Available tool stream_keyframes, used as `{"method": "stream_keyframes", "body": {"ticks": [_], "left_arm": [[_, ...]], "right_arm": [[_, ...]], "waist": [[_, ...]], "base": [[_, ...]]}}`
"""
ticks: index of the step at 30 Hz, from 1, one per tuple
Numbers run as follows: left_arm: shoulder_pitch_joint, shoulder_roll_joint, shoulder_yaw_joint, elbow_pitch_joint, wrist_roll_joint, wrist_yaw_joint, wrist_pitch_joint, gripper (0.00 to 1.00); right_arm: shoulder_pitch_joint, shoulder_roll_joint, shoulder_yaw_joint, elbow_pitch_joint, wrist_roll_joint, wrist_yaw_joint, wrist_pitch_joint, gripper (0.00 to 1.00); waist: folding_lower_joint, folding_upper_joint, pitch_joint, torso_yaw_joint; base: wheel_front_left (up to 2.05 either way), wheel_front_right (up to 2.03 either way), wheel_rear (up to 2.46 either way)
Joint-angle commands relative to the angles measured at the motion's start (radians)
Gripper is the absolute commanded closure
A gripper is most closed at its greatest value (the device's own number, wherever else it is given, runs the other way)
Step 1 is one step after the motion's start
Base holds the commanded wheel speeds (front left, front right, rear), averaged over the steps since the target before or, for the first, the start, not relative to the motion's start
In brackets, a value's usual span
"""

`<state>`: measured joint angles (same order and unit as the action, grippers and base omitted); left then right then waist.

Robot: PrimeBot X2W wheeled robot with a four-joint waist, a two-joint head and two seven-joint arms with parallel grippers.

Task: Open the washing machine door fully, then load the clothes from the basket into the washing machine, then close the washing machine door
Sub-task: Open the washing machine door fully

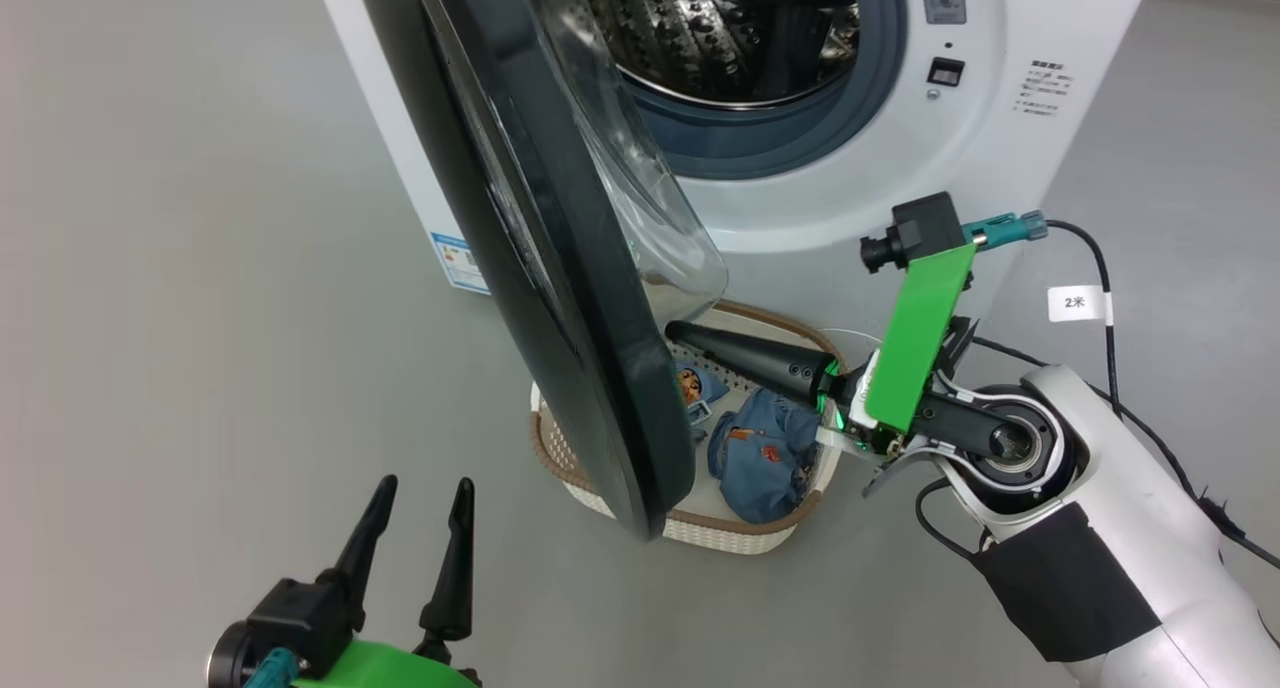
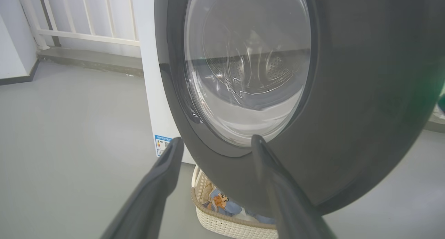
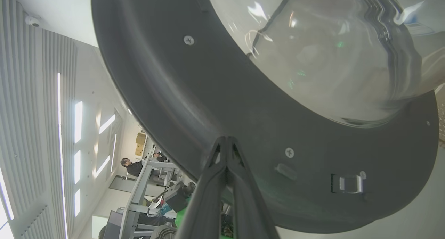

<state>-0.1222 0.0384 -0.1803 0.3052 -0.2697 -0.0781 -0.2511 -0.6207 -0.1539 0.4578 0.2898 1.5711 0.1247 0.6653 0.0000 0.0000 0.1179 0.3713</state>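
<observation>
The washing machine [image 1: 880,183] stands at the top of the head view, its steel drum [image 1: 740,28] exposed. The washing machine door [image 1: 560,298] hangs partly open, edge-on to me, glass bowl [image 1: 650,198] bulging toward the drum. My right gripper [image 1: 674,331] is shut, its tip [image 3: 226,140] pressed against the door's inner black rim [image 3: 194,103]. Below the door sits the basket [image 1: 745,530] holding the clothes [image 1: 765,453]. My left gripper [image 1: 425,490] is open low on the door's outer side, empty, facing the door [image 2: 347,110] with the clothes [image 2: 219,201] beneath.
Grey floor surrounds the machine. A blue label sticker [image 2: 162,145] marks the washer's side. A black cable with a white tag [image 1: 1078,303] trails by my right arm. The door's latch [image 3: 347,183] sits on its inner rim. A person [image 3: 130,165] is seated at desks in the background.
</observation>
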Motion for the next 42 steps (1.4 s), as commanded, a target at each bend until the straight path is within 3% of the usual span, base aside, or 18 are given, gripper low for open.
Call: {"method": "stream_keyframes", "body": {"ticks": [1, 11, 12, 14, 16, 18, 19, 20, 24, 42], "left_arm": [[-0.009, 0.012, 0.036, -0.023, 0.002, 0.002, -0.011, 0.00], [-0.014, 0.012, 0.075, -0.007, 0.028, -0.018, -0.011, 0.00], [-0.014, 0.012, 0.081, -0.006, 0.031, -0.020, -0.011, 0.00], [-0.012, 0.012, 0.093, -0.004, 0.036, -0.024, -0.011, 0.00], [-0.009, 0.012, 0.103, -0.003, 0.039, -0.029, -0.011, 0.00], [-0.004, 0.012, 0.114, -0.005, 0.044, -0.033, -0.011, 0.00], [-0.001, 0.013, 0.119, -0.006, 0.046, -0.035, -0.011, 0.00], [0.002, 0.014, 0.124, -0.006, 0.048, -0.037, -0.011, 0.00], [0.013, 0.017, 0.139, -0.009, 0.054, -0.041, -0.011, 0.00], [0.064, 0.017, 0.222, -0.028, 0.075, -0.050, -0.011, 0.00]], "right_arm": [[0.016, 0.015, -0.004, -0.029, -0.005, 0.006, -0.015, 1.00], [0.049, -0.016, -0.035, -0.024, -0.012, 0.006, -0.069, 1.00], [0.053, -0.020, -0.037, -0.025, -0.014, 0.006, -0.076, 0.96], [0.063, -0.028, -0.042, -0.027, -0.018, 0.006, -0.091, 0.71], [0.076, -0.041, -0.044, -0.032, -0.026, 0.006, -0.107, 0.55], [0.090, -0.054, -0.044, -0.034, -0.034, 0.006, -0.125, 0.20], [0.098, -0.061, -0.044, -0.036, -0.037, 0.006, -0.135, 0.07], [0.106, -0.067, -0.044, -0.037, -0.040, 0.006, -0.146, 0.00], [0.133, -0.088, -0.035, -0.038, -0.056, 0.006, -0.183, 0.00], [0.349, -0.191, 0.008, -0.027, -0.095, 0.006, -0.540, 0.00]], "waist": [[0.0000, 0.0000, -0.006, -0.012], [0.0000, 0.0000, -0.030, -0.074], [0.0000, 0.0000, -0.033, -0.080], [0.0000, 0.0000, -0.039, -0.093], [0.0000, 0.0000, -0.045, -0.104], [0.0000, 0.0000, -0.051, -0.114], [0.0000, 0.0000, -0.055, -0.120], [0.0000, 0.0000, -0.058, -0.125], [0.0000, 0.0000, -0.070, -0.142], [0.0000, 0.0000, -0.105, -0.227]], "base": [[0.00, 0.00, 0.00], [0.00, 0.00, 0.00], [0.00, 0.00, 0.00], [0.00, 0.00, 0.00], [0.00, 0.00, 0.00], [0.00, 0.00, 0.00], [0.00, 0.00, 0.00], [0.00, 0.00, 0.00], [0.00, 0.00, 0.00], [0.00, 0.00, 0.00]]}}
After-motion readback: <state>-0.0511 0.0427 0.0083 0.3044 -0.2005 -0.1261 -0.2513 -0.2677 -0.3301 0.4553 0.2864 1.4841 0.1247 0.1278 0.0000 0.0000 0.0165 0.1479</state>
